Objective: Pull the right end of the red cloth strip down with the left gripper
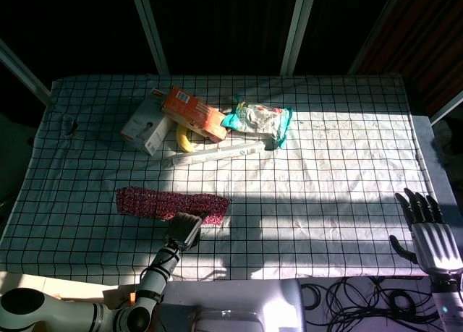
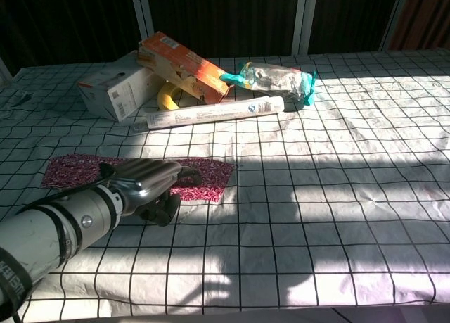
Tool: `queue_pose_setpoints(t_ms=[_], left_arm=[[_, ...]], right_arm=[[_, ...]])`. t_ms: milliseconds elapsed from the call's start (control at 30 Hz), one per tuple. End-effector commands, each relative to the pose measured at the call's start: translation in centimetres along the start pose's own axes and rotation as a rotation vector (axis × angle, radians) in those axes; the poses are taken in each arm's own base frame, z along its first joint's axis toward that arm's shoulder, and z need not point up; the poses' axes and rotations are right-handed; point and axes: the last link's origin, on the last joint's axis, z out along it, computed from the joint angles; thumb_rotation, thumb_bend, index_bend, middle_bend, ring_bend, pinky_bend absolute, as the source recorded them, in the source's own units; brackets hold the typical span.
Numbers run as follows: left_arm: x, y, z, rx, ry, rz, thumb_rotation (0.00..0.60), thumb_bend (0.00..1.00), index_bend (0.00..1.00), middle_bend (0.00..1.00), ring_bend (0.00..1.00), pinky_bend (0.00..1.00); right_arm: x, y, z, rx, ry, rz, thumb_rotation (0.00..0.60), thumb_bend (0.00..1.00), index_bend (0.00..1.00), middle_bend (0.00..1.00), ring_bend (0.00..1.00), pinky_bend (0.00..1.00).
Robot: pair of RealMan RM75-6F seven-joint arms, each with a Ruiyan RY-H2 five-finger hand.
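The table (image 1: pixel 347 166), under a white cloth with a black grid, carries everything here. Toward eleven o'clock of its middle lies a cluster: a grey carton (image 1: pixel 145 126), an orange box (image 1: pixel 192 113) leaning on it, a banana (image 1: pixel 184 139) under the box, a long white tube (image 1: pixel 221 152) and a teal-edged packet (image 1: pixel 259 121). At about seven o'clock, near the front edge, the red cloth strip (image 1: pixel 155 202) lies flat, running from nine to three. The left hand (image 2: pixel 151 182) rests over the strip's right part, palm down, fingers curled onto the fabric; whether they pinch it or merely press on it cannot be told. The right hand (image 1: pixel 428 231) sits at the table's five o'clock corner, fingers spread, holding nothing. To do the step well, I would judge the left hand needs a firm hold on the very right end, then a slow drag toward six o'clock, kept low so only that end swings. The likely fault is the tablecloth bunching along, or the whole strip sliding.
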Motion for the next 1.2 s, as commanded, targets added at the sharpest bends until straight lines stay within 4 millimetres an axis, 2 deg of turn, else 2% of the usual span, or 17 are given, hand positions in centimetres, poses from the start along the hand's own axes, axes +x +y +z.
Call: queue_pose_setpoints(t_ms=[33, 300, 700, 1000, 1200], left_arm=[[0.0, 0.0, -0.3, -0.003, -0.026, 0.005, 0.600, 0.90, 0.29, 1.00, 1.00, 1.00], [-0.3, 0.0, -2.1, -0.041, -0.071, -0.005, 0.600, 0.92, 0.29, 1.00, 1.00, 1.00], [-2.1, -0.4, -6.0, -0.121, -0.153, 0.117, 0.600, 0.91, 0.25, 1.00, 1.00, 1.00], [-1.6, -0.5, -8.1, -0.158, -0.123, 0.137, 0.600, 0.90, 0.25, 1.00, 1.00, 1.00], [-0.7, -0.6, -8.7, -0.169, -0.080, 0.109, 0.600, 0.90, 0.22, 1.00, 1.00, 1.00]], right_arm=[[0.2, 0.1, -0.1, 0.001, 0.002, 0.006, 0.600, 0.26, 0.00, 0.00, 0.00, 0.02], [1.0, 1.1, -0.3, -0.030, 0.029, 0.028, 0.600, 0.26, 0.00, 0.00, 0.00, 0.02], [1.8, 2.0, -0.4, -0.075, 0.069, 0.077, 0.600, 0.26, 0.00, 0.00, 0.00, 0.03], [1.7, 1.9, -0.4, -0.073, 0.063, 0.071, 0.600, 0.26, 0.00, 0.00, 0.00, 0.03], [1.5, 1.7, -0.4, -0.070, 0.059, 0.067, 0.600, 0.26, 0.00, 0.00, 0.00, 0.03]])
